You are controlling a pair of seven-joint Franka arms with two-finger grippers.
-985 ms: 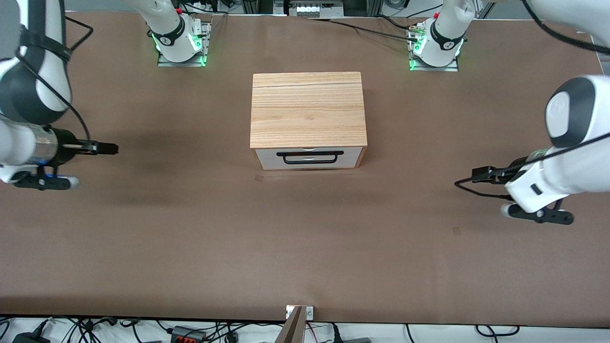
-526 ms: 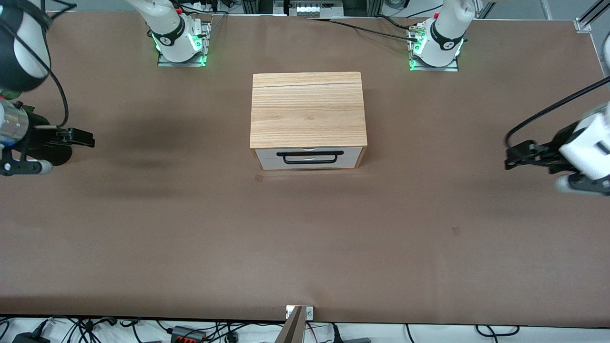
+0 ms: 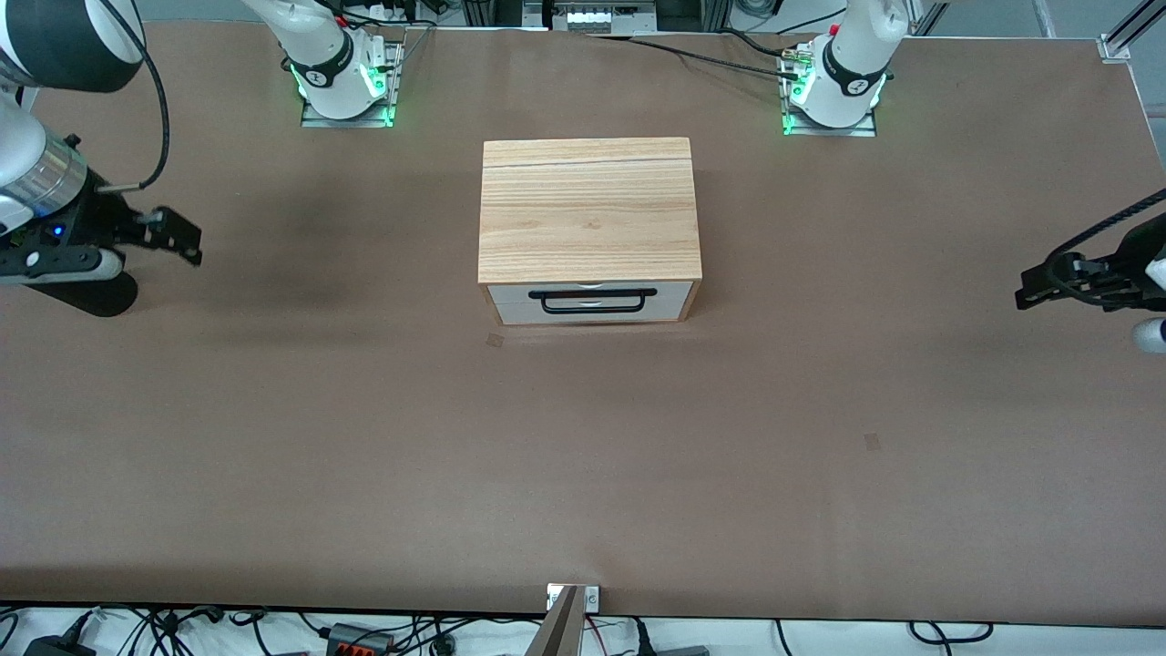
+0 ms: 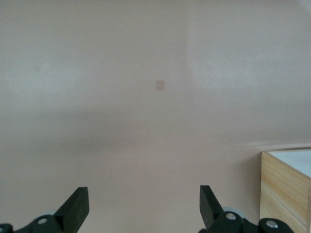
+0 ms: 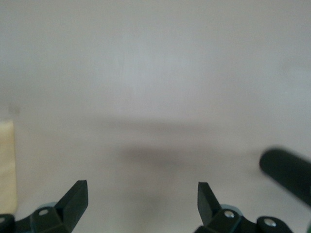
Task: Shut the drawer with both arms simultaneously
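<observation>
Left claw (image 3: 1029, 293), fingers (image 4: 77, 206) spread, holding nothing, hanging over the worktop (image 3: 364, 437) at the left arm's end. Right claw (image 3: 182, 239), also gaping and empty, hanging over the right arm's end. Drawer (image 3: 590, 302) sitting flush in the cabinet (image 3: 588, 210) at mid-worktop, well apart from both claws.

Both arms have drawn away from the middle of the table. The right gripper (image 3: 187, 244) has pulled back toward the right arm's end of the table and toward the bases, now turned somewhat. The left gripper (image 3: 1034, 293) has retreated toward the left arm's end of the table and toward the bases, with most of its arm gone out of the front view
</observation>
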